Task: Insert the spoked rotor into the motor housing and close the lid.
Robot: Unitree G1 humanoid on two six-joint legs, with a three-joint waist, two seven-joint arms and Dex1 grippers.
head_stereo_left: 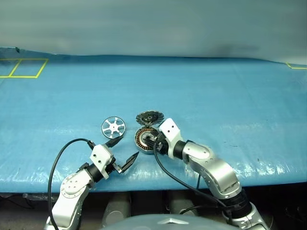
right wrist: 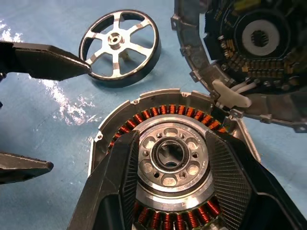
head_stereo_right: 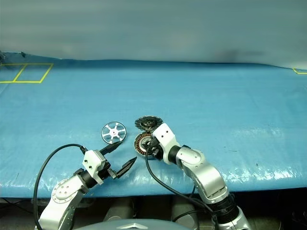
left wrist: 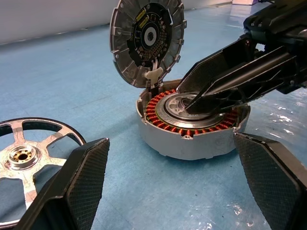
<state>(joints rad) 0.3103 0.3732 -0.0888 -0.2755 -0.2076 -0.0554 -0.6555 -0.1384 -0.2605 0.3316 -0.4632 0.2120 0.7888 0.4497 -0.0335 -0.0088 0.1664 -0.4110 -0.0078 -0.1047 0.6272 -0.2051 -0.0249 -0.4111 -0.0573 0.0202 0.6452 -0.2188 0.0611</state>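
The left pincer (head_stereo_left: 123, 152) is seen nearest the desk's front edge, its two black fingers spread wide and nothing held between them. Just beyond its upper fingertip, the spoked rotor (head_stereo_left: 113, 127) lies flat on the blue-covered desk (head_stereo_left: 230, 105), apart from the motor housing (head_stereo_left: 145, 139). To the right, the right pincer (right wrist: 170, 191) is poised over the open housing, its fingers parted to either side of the silver centre ring and set inside the ring of copper windings (left wrist: 165, 125); no grip on anything can be made out. Behind the housing, the lid (left wrist: 147, 40) is swung up on its hinge, its dark inner face shown.
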